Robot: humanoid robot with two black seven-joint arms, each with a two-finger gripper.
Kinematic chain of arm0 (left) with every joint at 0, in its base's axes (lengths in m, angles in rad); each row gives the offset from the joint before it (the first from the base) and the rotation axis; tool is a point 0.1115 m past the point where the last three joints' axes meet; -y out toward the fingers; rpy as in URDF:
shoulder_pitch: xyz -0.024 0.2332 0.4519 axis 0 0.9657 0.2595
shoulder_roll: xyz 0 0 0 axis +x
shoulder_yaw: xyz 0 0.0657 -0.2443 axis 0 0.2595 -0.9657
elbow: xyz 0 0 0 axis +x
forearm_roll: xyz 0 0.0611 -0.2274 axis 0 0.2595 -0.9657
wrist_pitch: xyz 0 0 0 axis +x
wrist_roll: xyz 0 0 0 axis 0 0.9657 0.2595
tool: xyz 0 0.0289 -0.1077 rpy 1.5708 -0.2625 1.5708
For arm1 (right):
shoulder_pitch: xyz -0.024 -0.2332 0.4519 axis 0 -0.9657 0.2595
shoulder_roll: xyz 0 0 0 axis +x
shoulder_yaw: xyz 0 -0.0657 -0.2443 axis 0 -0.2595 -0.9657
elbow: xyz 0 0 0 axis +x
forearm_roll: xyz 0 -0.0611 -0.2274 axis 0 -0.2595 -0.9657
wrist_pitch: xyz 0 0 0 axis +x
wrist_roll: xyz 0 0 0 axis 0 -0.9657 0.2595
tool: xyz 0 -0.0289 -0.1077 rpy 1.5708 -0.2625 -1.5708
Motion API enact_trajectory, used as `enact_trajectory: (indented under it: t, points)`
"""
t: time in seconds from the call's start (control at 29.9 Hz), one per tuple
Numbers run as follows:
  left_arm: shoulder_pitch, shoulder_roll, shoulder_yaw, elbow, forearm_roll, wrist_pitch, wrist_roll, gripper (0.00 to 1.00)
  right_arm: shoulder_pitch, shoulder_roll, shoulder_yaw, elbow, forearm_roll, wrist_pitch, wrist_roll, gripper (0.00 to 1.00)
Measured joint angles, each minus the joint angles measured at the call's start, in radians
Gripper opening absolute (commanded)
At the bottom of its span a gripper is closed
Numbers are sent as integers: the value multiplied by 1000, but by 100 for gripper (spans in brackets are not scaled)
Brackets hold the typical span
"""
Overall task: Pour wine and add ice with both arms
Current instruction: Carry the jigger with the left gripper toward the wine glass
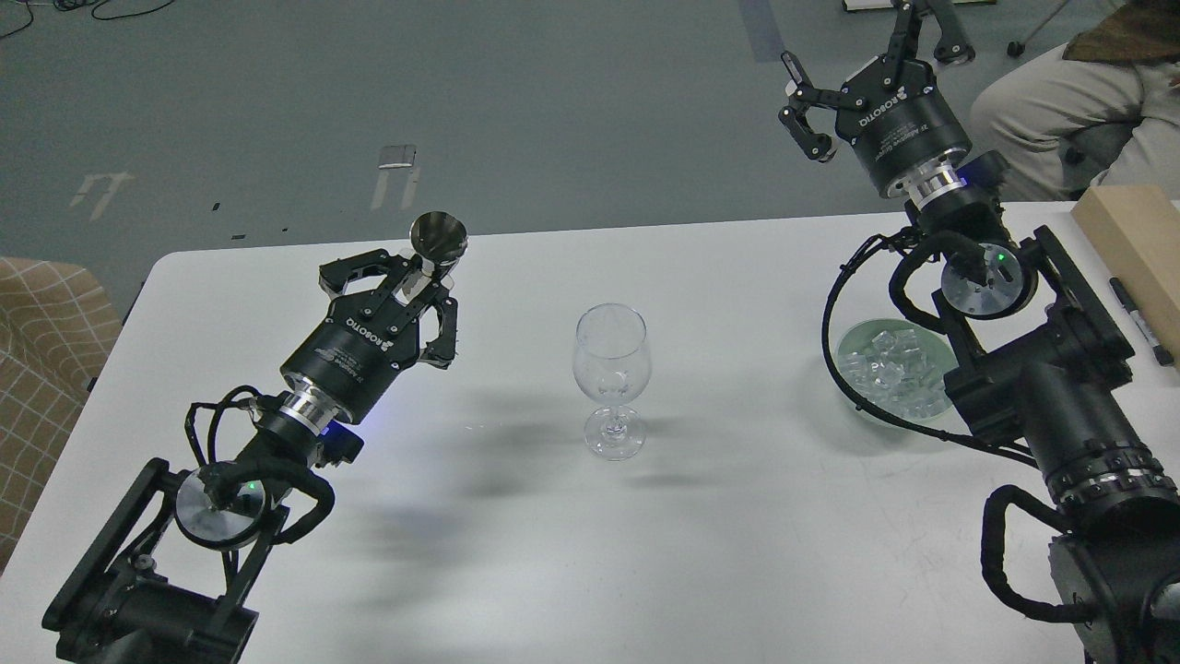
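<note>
Steel, small and cone-shaped, the metal measuring cup (437,238) sat pinched in the left gripper (417,273) near the desk's far edge, its mouth tipped, I judged, to carry the wine toward the clear stemmed wine glass (610,380) at the desk's centre; no liquid was visible. The right gripper (857,57) hung beyond the far right corner, fingers spread wide and empty. Glassy ice cubes (883,369) lay heaped in a pale green glass bowl (853,397) toward the right edge, probably awaiting that arm.

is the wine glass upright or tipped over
Upright. The wine glass stands on its foot on the white table, stem vertical, rim at the top, between the two arms. Neither end effector touches it.
</note>
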Motion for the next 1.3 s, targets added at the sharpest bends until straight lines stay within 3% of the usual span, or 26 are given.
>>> enact_trajectory:
  t: [1.3]
  points:
    - [-121, 35, 176, -3, 9, 31, 9, 11, -5, 0, 1, -1, 0, 0, 0, 100]
